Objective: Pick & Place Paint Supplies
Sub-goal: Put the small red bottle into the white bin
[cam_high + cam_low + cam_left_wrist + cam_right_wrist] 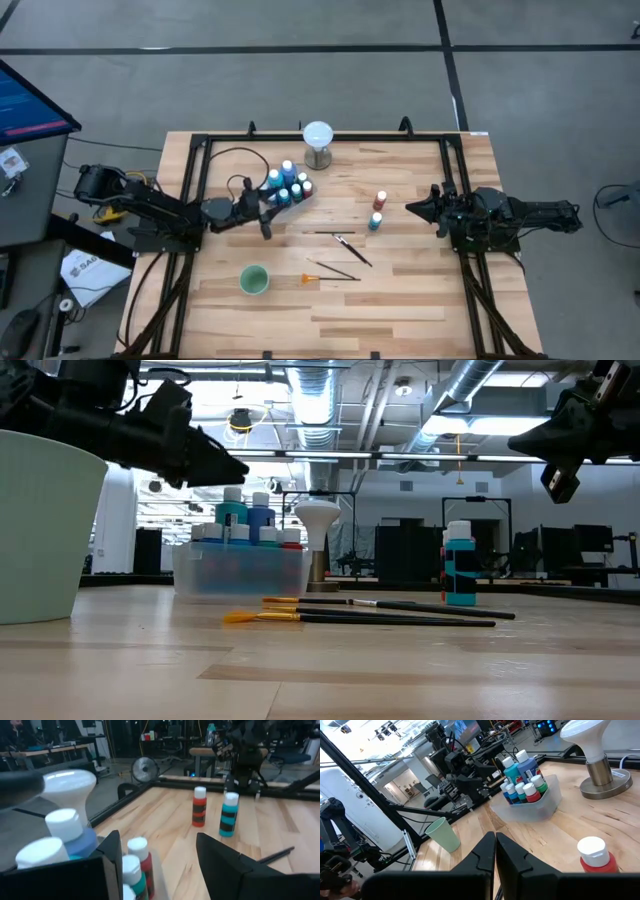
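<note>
Two bottles left: you hadn't binned them.
Bin: mostly filled.
Left gripper: apart, empty.
Brushes: untouched.

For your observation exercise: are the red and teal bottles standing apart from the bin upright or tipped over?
Upright. The red bottle and teal bottle both stand on the table, white caps up.

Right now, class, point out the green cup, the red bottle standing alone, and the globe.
green cup [254, 280], high view, inside of cup.
red bottle [199, 811], left wrist view, label.
globe [317, 133], high view, white top.
</note>
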### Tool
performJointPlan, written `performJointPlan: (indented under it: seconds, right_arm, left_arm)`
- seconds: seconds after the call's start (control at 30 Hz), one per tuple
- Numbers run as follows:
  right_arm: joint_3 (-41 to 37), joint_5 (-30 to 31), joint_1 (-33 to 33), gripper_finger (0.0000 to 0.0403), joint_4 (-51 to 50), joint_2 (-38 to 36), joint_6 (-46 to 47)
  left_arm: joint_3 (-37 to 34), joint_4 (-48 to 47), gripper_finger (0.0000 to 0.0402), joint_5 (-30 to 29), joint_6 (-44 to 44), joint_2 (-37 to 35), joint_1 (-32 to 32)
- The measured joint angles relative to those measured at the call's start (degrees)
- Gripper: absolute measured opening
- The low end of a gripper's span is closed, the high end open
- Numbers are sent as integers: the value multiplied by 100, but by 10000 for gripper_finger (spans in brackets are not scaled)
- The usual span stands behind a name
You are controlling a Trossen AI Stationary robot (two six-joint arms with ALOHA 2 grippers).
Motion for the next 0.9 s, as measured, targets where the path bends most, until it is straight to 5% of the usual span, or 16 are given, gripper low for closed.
performJointPlan:
  seconds: [0.5,0.73,0.9]
  right_arm:
    - [0,0,0,8,0,1,0]
    - [0,0,0,8,0,1,2]
    - [0,0,0,8,10,1,2]
  left_arm:
    - [1454,4,158,10,-77,-265,-297]
    - [1749,-223,101,31,431,-2004,-562]
    - [1749,-1862,13,292,348,-3516,-702]
